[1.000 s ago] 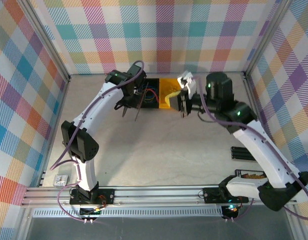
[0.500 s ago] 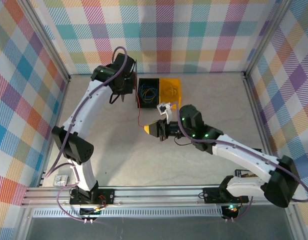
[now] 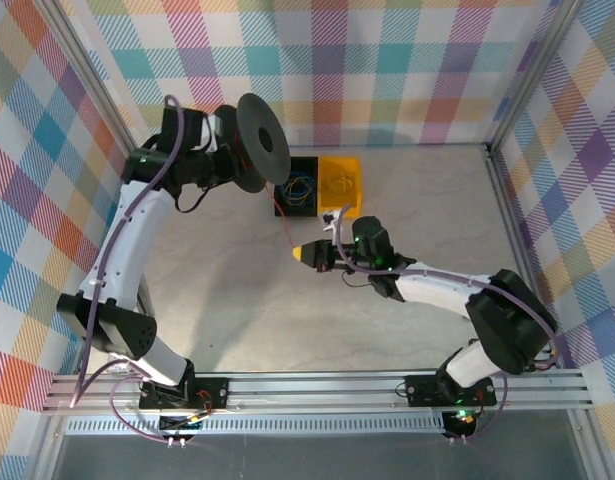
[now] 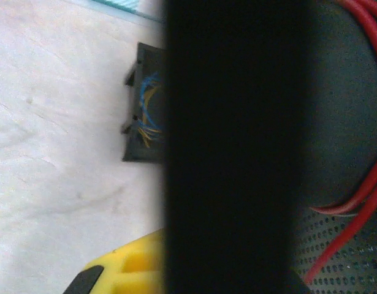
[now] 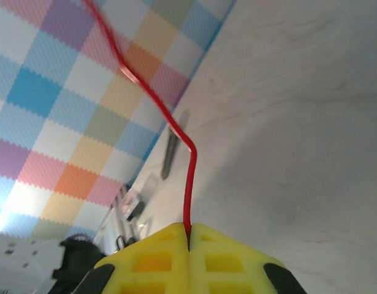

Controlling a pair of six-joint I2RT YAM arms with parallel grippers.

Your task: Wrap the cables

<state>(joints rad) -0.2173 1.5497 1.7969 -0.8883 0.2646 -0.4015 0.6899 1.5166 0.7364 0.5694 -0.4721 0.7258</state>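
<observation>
The red cable [image 5: 190,184] is the thing to watch. One part of it lies against the spool [image 3: 264,143], and the free part comes down as a thin line to the right pincer [image 5: 188,242]. This pincer is well above the table [image 3: 237,300], and its yellow tips are pressed together on the cable. The left pincer [image 3: 230,162] is almost closed and seems to carry the spool, lifted in the air just beside the black bin [image 4: 132,147]. I cannot see exactly which part of the spool it grips. The first danger, in my judgement, is tension. If the spool turns or moves away faster than the right pincer gives cable, the thin wire may slide out of the tips, or it may pull the spool crooked in its narrow grip. The opposite danger is slack: a loose line can fall past the flange, so that the loop goes around the wrist and not the core. The line also passes near the bin, where the blue and yellow strands [image 4: 148,98] lie, so a sideways sweep may hook them or the bin edge. The cable has a sharp bend above the tips, and this may become a kink when it is wound.
</observation>
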